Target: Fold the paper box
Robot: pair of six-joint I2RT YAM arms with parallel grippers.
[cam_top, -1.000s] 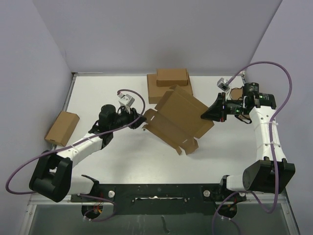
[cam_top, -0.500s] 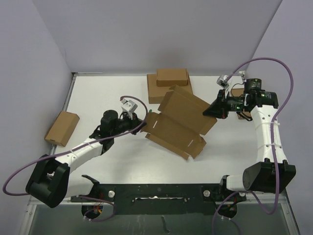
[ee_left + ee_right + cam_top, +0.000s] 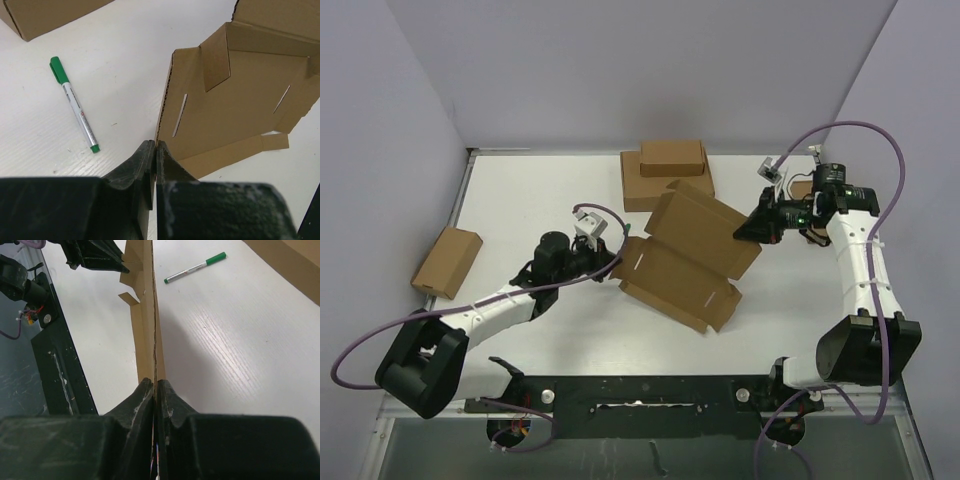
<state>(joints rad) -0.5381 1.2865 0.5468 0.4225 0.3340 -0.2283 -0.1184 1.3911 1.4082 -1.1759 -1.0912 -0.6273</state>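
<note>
Holding the paper box (image 3: pixel 685 262) by both ends, mid-table between the arms, just in front of the stacked boxes (image 3: pixel 665 172). Unfolded, flaps and tabs loose, sheet tilted. Clamped tight with left gripper (image 3: pixel 155 146) on the corner edge of the slotted panel. Clamped tight with right gripper (image 3: pixel 155 382) on the opposite edge, cardboard seen edge-on between the pads.

Risks, as judged:
- Could tear or crease the thin corrugated sheet if pulled apart or twisted one end against the other.
- Could slip out of the left pinch, since only a sliver of edge looks caught there.
- Could buckle mid-panel instead of along the score lines if pushed inward.
- Might snag a loose tab on the table (image 3: pixel 520 200) and bend it the wrong way.
- Might sweep the green pen (image 3: pixel 75 106) lying near the left claw.
- Might bump the stacked boxes when swinging the lid panel up.

Cannot tell whether the lowest flap touches the table.
</note>
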